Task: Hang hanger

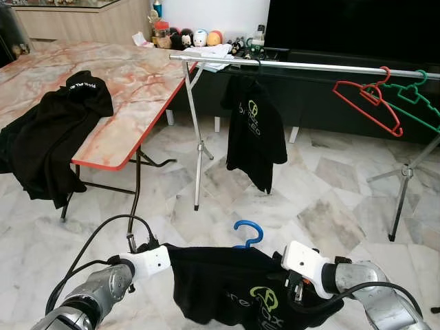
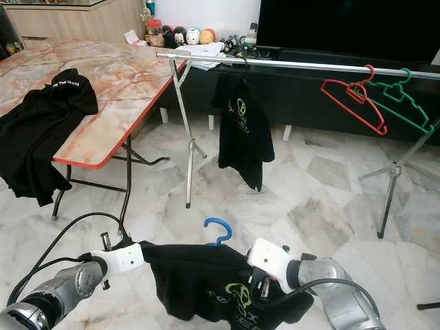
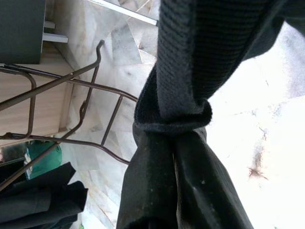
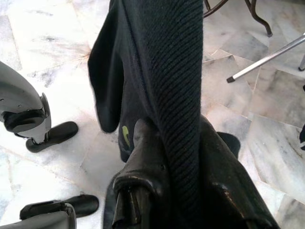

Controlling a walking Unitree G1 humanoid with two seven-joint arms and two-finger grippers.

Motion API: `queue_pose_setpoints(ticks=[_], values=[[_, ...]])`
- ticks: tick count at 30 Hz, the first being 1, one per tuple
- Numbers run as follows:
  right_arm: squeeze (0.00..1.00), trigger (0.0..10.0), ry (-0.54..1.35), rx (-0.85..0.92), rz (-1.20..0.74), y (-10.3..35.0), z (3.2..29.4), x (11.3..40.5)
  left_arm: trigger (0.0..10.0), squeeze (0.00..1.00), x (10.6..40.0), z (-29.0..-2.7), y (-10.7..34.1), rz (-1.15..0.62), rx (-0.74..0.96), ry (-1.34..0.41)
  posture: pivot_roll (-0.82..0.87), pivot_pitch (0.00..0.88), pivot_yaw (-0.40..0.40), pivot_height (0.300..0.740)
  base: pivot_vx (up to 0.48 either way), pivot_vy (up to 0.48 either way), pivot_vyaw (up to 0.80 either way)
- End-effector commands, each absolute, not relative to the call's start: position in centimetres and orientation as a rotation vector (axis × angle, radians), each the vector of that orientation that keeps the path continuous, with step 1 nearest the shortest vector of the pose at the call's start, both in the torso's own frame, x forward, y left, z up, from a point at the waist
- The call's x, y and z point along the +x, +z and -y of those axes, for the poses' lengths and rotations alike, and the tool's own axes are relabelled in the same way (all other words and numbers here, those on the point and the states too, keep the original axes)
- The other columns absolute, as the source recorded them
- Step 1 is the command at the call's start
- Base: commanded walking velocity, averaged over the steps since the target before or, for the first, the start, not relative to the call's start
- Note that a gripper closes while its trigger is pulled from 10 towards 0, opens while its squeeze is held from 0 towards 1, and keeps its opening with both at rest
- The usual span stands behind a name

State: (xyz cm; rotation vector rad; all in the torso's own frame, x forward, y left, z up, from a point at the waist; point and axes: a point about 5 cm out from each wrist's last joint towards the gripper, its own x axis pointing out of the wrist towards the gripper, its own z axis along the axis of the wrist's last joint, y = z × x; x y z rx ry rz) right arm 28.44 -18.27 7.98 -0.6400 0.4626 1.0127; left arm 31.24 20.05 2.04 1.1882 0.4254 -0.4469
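**Shirt on blue hanger held low between both arms, rail ahead**

You had a marble-tiled floor (image 1: 323,206) in front of you, with a dark TV cabinet (image 1: 330,89) along the far wall. To your left stood the long marble-patterned surface (image 1: 130,82) with a red edge, on folding metal legs; a black garment (image 1: 55,130) lay draped over its near edge and hung down. Small toys and jars (image 1: 185,36) sat at the far end of that surface.

Across your path ran the silver clothes rail (image 1: 302,65), carried on thin stands. One stand leg (image 1: 196,137) came down close beside the surface's corner. A black shirt (image 1: 256,130) with a yellow-green logo hung from the rail near its left end. Toward the right end hung a red hanger (image 1: 368,103) and, just beside it, a green hanger (image 1: 416,102), both bare.

You held the black T-shirt (image 1: 234,289) stretched low between the arms, well short of the rail, with the blue hanger (image 1: 249,232) hook rising from its collar. The left end effector (image 3: 171,186) was pinched onto a bunched fold of the shirt. The right end effector (image 4: 167,191) was clamped on the fabric too, cloth running between its fingers.

The body of the blue hanger was hidden inside the shirt. The rail's right end and the green hanger were cut off at the frame edge.
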Motion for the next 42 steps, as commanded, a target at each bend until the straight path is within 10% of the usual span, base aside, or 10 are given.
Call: queue_pose_setpoints(ticks=[1, 24, 27, 42], values=[[0.0, 10.0, 0.968, -0.641, -0.469, 8.5, 19.7, 28.5, 0.0, 0.0, 30.4, -23.5, 1.7, -0.551, 1.23, -0.365, 0.05, 0.091, 0.018, 0.74, 0.0, 0.0, 0.0], [0.0, 10.0, 0.968, -0.641, -0.469, 8.5, 19.7, 28.5, 0.0, 0.0, 30.4, -23.5, 1.7, -0.551, 1.23, -0.365, 0.05, 0.091, 0.018, 0.74, 0.0, 0.0, 0.0], [0.0, 10.0, 0.931, -0.658, -0.575, 5.8, 19.8, 28.0, 0.0, 0.0, 31.9, -19.0, 3.6, -0.309, 0.904, -0.463, 0.06, 0.087, 0.022, 0.74, 0.0, 0.0, 0.0], [0.0, 10.0, 0.958, -0.656, -0.59, 4.6, 18.7, 27.6, 0.0, 0.0, 31.9, -17.8, 4.2, -0.235, 0.809, -0.535, 0.07, 0.086, 0.021, 0.74, 0.0, 0.0, 0.0]])
